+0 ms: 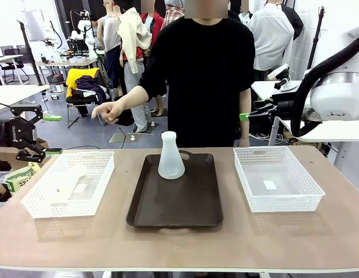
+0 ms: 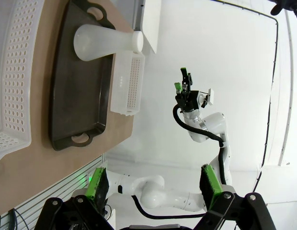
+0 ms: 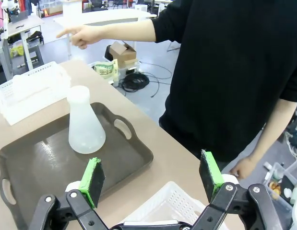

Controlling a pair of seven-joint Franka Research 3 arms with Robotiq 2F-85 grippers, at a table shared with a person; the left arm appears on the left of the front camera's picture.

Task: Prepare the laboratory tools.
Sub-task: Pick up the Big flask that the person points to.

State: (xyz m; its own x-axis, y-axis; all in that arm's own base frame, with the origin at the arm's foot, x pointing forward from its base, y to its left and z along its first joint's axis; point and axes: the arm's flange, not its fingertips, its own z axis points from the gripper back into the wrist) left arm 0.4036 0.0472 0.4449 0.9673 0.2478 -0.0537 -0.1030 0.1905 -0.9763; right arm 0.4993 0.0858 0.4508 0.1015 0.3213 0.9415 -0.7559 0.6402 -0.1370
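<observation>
Front view gives me the desk (image 1: pixel 167 243) spanning the lower frame, with a person (image 1: pixel 202 75) in black standing at its 12 o'clock edge. A dark brown tray (image 1: pixel 185 202) lies at the centre, with the left basket (image 1: pixel 34 205) at 9 o'clock and the right basket (image 1: pixel 280 205) at 3 o'clock, both white lattice. The upright flask (image 1: pixel 170 156) stands on the tray toward its 12 o'clock end. The lying flask (image 1: pixel 66 182) rests on its side in the left basket, though I can only faintly make out its outline. My left tool (image 1: pixel 51 134) hangs beyond the desk's 9 o'clock edge, jaws spread wide and holding nothing. My right tool (image 3: pixel 151 178) hovers high at 3 o'clock, just as wide and empty. The person's hand (image 1: pixel 109 111) points toward 9 o'clock.
</observation>
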